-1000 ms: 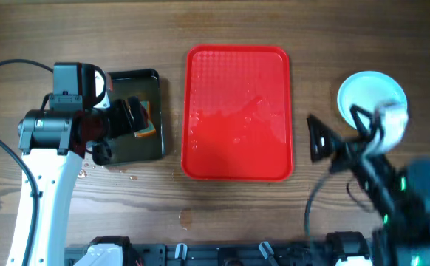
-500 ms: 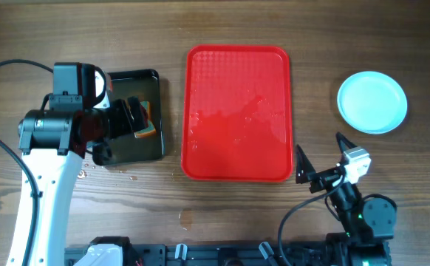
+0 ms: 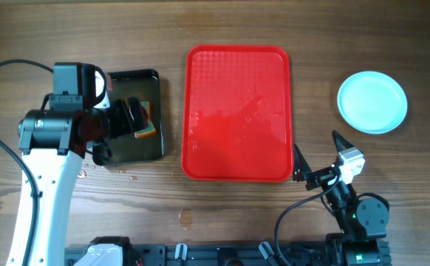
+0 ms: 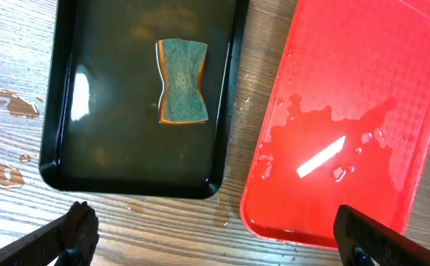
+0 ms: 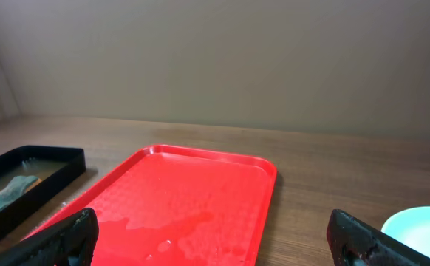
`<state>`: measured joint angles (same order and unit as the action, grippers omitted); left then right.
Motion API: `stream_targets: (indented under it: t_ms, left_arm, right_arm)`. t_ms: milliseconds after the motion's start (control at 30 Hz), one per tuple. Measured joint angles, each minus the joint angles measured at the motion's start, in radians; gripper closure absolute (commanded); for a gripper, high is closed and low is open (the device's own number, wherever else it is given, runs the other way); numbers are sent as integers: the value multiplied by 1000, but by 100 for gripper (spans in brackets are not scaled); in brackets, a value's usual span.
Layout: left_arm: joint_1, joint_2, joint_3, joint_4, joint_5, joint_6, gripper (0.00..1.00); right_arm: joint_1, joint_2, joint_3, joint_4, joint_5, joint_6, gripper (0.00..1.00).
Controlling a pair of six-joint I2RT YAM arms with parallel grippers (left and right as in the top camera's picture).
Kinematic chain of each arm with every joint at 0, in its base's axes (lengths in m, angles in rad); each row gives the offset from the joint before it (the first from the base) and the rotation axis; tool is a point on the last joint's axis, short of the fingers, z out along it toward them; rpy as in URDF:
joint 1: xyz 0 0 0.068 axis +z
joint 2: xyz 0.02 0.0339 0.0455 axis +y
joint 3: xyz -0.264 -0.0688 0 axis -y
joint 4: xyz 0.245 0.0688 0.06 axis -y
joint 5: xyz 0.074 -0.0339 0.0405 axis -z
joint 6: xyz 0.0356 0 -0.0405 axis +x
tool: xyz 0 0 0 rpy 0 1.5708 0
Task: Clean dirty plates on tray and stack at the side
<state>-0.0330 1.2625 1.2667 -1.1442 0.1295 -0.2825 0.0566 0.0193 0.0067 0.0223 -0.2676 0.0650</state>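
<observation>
The red tray (image 3: 237,111) lies mid-table, wet and with no plates on it; it also shows in the left wrist view (image 4: 355,111) and the right wrist view (image 5: 185,199). The pale blue plates (image 3: 372,102) sit as one round shape on the table to the tray's right; I cannot tell how many are stacked. An edge of them shows in the right wrist view (image 5: 422,229). My left gripper (image 3: 123,125) (image 4: 215,240) is open and empty above the black tray. My right gripper (image 3: 317,154) (image 5: 215,244) is open and empty by the red tray's near right corner.
A black tray (image 3: 130,118) with dark liquid and a green and orange sponge (image 4: 183,90) stands left of the red tray. Water drops (image 4: 8,174) lie on the wood by it. The right arm's base sits at the front edge.
My right arm has pulled back from beside the plates to the front of the table, leaving the plates uncovered. The left arm has not moved.
</observation>
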Motion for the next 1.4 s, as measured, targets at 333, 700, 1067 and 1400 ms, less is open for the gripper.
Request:
stream_targets:
  t_ms: [333,700,1067,1400]
  left_arm:
    - [0,0,0,0,0,0,0]
    - [0,-320,-158,288,-35,-3,0]
    - [7,-954,-792,899,-57,-8,0]
    - [16,-1240,-1152,1121,-57,-8,0]
  right_arm:
    - [0,0,0,0,0,0,0]
    - [0,0,0,-2,0,0,0]
    - [0,-2,0,-2,0,0,0]
    - [0,-4,0,-2,1,0,0]
